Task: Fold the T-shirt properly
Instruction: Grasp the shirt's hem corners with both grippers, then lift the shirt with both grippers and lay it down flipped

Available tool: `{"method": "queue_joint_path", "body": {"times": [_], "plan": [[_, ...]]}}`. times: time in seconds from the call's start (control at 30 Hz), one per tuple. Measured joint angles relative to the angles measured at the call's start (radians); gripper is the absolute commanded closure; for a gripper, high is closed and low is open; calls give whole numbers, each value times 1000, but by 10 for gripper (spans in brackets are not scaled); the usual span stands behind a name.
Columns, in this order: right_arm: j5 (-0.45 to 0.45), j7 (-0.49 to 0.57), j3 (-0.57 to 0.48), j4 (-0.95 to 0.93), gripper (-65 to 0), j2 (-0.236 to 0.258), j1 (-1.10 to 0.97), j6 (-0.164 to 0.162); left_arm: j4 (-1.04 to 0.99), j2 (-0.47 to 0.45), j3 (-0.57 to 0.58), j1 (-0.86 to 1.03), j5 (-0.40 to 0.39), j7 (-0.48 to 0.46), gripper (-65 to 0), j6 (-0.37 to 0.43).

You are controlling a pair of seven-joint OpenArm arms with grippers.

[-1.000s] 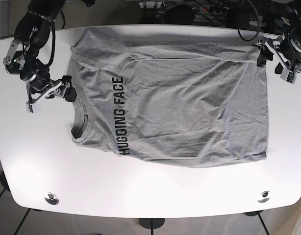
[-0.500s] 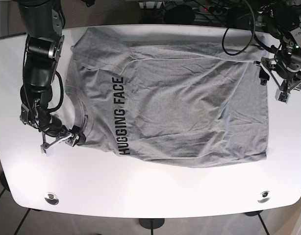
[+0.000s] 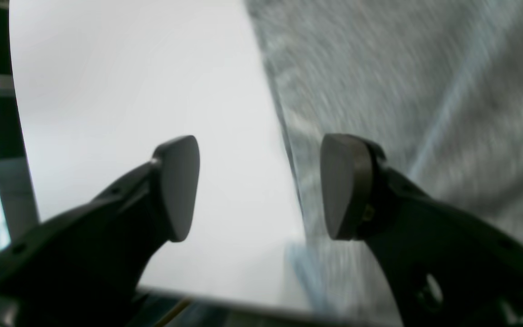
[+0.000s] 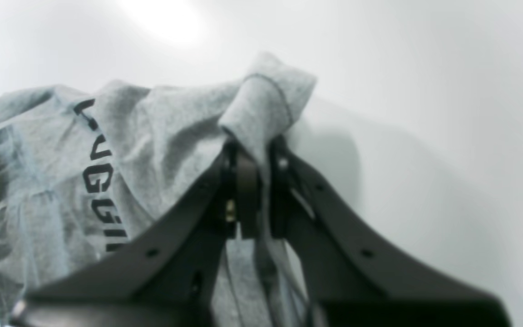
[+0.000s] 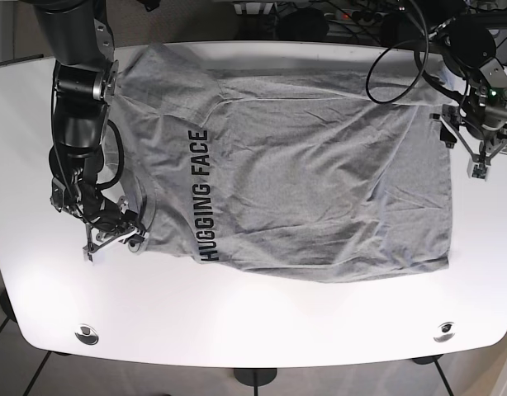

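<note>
A grey "HUGGING FACE" T-shirt (image 5: 295,173) lies spread across the white desk (image 5: 253,322); the right gripper (image 4: 256,181) has its fingers clenched on a bunched fold near the collar, while the left gripper (image 3: 259,186), fingers parted and grasping nothing, straddles the hem edge. That thin pinch could slip, or drag the cloth askew, if only one side lifts. No containers are in view
</note>
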Motion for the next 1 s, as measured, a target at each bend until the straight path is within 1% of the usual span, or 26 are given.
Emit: {"method": "queue_joint_path", "body": {"times": [0.03, 0.07, 0.1, 0.13, 0.17, 0.2, 0.23, 0.33, 0.37, 0.4, 0.43, 0.47, 0.5, 0.53, 0.6, 0.63, 0.67, 0.7, 0.77, 0.8, 0.83, 0.87, 0.93, 0.97, 1.0], "plan": [[0, 0, 0, 0, -19, 2, 0, 0, -42, 0, -6, -37, -3, -40, -400, 85], [0, 0, 0, 0, -19, 4, 0, 0, -95, -4, -10, -70, -6, -70, -435, 143], [0, 0, 0, 0, -19, 5, 0, 0, -150, -14, -8, -99, -7, -84, -483, 181], [0, 2, 0, 0, -19, 5, 0, 0, -208, -28, -8, -129, -6, -87, -529, 203], [0, 5, 0, 0, -19, 4, 0, 0, -267, -42, -12, -163, -1, -92, -564, 209], [0, 6, 0, 0, -19, 3, 0, 0, -330, -55, -17, -203, 3, -109, -582, 212], [0, 7, 0, 0, -19, 4, 0, 0, -394, -68, -18, -242, 3, -135, -586, 217], [0, 8, 0, 0, -19, 4, -3, 0, -588, -117, 6, -332, -14, -220, -586, 214], [0, 8, 0, 1, -19, 3, -9, 0, -684, -141, 22, -369, -11, -244, -586, 215], [0, 8, 1, 1, -21, 1, -16, 0, -776, -158, 35, -407, -3, -248, -586, 213], [0, 7, 1, 1, -21, -2, -18, 0, -831, -167, 43, -434, 1, -252, -586, 193], [0, 8, 1, 1, -21, -5, -19, 0, -882, -176, 51, -458, 1, -261, -586, 148], [0, 8, 5, 1, -21, -7, -19, 0, -951, -182, 59, -488, -5, -290, -585, 77], [0, 9, 5, 1, -21, -6, -19, 0, -993, -182, 65, -504, -10, -305, -583, 53], [0, 10, 7, 1, -21, -4, -19, 0, -1070, -182, 77, -524, -9, -309, -560, 26], [0, 10, 7, 1, -21, -5, -19, 0, -1099, -183, 79, -532, -22, -333, -543, 14], [4, 11, 7, 1, -21, -4, -19, 0, -1136, -188, 80, -552, -19, -338, -531, 13], [3, 10, 7, 1, -21, -4, -19, 0, -1172, -191, 80, -571, -18, -361, -531, 13], [3, 11, 7, 1, -21, -4, -19, 0, -1254, -192, 79, -601, -28, -440, -528, 13], [3, 11, 7, 1, -21, -4, -19, 0, -1278, -192, 79, -613, -29, -455, -506, 13], [3, 11, 7, 1, -21, -3, -19, 0, -1301, -191, 79, -624, -29, -471, -446, 13], [3, 11, 7, 1, -21, -3, -19, 0, -1318, -190, 79, -631, -29, -481, -356, 13], [4, 11, 7, 1, -21, -4, -21, 0, -1329, -183, 79, -630, -24, -489, -140, 14], [4, 12, 7, 1, -21, -4, -25, 0, -1332, -182, 79, -623, -15, -508, -26, 14], [4, 12, 7, 1, -21, -4, -28, 0, -1332, -182, 79, -621, -14, -509, -6, 14]]}}
